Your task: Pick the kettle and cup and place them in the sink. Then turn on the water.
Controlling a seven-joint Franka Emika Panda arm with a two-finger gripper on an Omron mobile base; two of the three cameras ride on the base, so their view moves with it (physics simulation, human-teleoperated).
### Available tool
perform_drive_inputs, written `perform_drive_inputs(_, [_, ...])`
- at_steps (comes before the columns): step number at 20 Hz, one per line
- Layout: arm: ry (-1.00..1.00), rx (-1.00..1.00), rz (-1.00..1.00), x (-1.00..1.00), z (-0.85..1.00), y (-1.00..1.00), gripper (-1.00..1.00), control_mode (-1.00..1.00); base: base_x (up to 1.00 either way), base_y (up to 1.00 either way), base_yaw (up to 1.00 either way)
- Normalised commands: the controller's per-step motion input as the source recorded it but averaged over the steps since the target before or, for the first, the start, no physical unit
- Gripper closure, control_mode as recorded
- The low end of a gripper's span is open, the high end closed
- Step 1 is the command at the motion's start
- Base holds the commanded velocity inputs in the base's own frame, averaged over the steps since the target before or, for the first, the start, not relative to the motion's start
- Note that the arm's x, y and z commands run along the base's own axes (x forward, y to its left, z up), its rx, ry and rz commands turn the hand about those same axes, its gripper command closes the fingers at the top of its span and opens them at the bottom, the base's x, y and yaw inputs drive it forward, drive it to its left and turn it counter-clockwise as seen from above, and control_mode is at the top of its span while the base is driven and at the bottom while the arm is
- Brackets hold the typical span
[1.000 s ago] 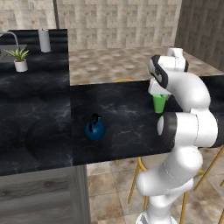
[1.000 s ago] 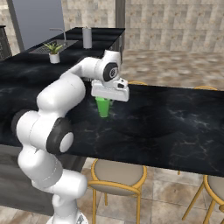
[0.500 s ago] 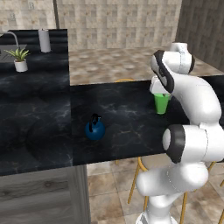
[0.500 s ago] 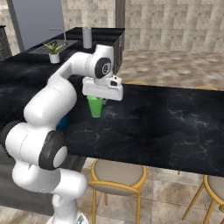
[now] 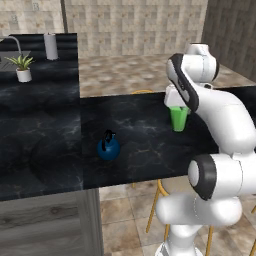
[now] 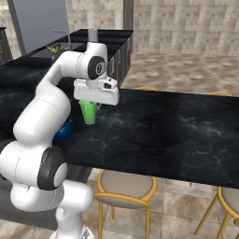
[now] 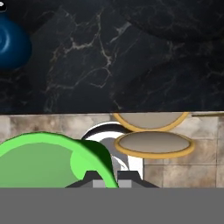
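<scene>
Risk: cup (image 5: 178, 118) gripped at rim only; fast swing toward far sink (image 5: 10, 52) could tilt it, slip it, or clip kettle (image 5: 108, 148) sitting left of it on surface (image 5: 145, 130); gripper (image 7: 106, 178) clamped on cup wall, fingers nearly together, one inside rim, one outside; cup lifted well above surface.

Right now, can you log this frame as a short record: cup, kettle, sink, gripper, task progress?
cup: green cup held upright in the fingers, apparently lifted off the black counter
kettle: blue kettle standing on the counter, untouched
sink: sink at the far end, faucet with no stream visible
gripper: gripper closed on the cup's rim
task progress: nothing in the sink yet
</scene>
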Motion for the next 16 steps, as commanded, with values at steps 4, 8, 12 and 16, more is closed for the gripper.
perform_drive_inputs(4, [0.00,0.00,0.00,-0.17,0.04,0.22,1.00,-1.00,0.00,0.00,0.00])
perform_drive_inputs(8, [0.00,0.00,0.00,-0.06,0.00,0.02,1.00,1.00,-0.08,0.00,0.00])
perform_drive_inputs(12, [0.00,0.00,0.00,0.00,0.00,0.00,1.00,1.00,-0.75,0.14,0.01])
perform_drive_inputs(16, [0.00,0.00,0.00,0.00,0.00,0.00,1.00,1.00,-1.00,0.68,0.00])
